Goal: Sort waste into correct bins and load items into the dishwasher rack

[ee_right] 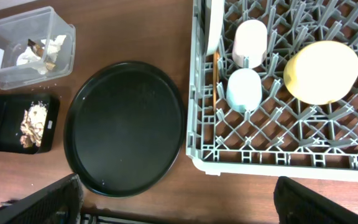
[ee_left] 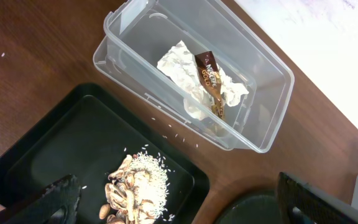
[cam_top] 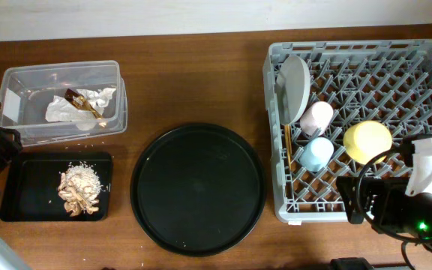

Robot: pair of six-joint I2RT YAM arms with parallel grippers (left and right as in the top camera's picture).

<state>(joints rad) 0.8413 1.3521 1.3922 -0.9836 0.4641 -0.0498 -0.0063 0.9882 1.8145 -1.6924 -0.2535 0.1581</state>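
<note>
1. Below the left claw (ee_left: 176,180), the shallow black tray (ee_left: 73,143) is seen on the wooden table (ee_left: 30,56). The two fingers are spread wide apart and nothing is held between them.
2. The food scraps (ee_left: 132,186) are heaped in the tray, in line with the gap between the fingers and nearer the finger on the view's left. White rice grains are mixed into the beige-brown pieces.
3. Ahead of the left claw, just past the tray's far edge, the clear tub (ee_left: 135,25) is noted. The crumpled white napkins (ee_left: 179,62) lie inside it, with the brown wrapper (ee_left: 210,81) on top of them.
4. A few loose grains are scattered on the table between tub and tray.
5. The right claw (ee_right: 176,182) is seen with its fingers wide apart and nothing gripped.
6. Directly ahead of the right claw, the large round black tray (ee_right: 126,124) lies flat on the table.
7. Ahead of it and to the right, the dishwasher rack (ee_right: 278,155) is recorded, its near corner close to the gap between the fingers.
8. Inside the rack, the light-blue cup (ee_right: 243,89) is nearest the claw, with the pink cup (ee_right: 249,42) just beyond it. Both appear mouth-down.
9. The yellow bowl (ee_right: 322,71) is seen dome-up, right of the cups.
10. The grey plate (ee_right: 214,25) stands on edge by the rack's left wall. The chopsticks (ee_right: 215,81) lie along that wall, beside the cups.
</note>
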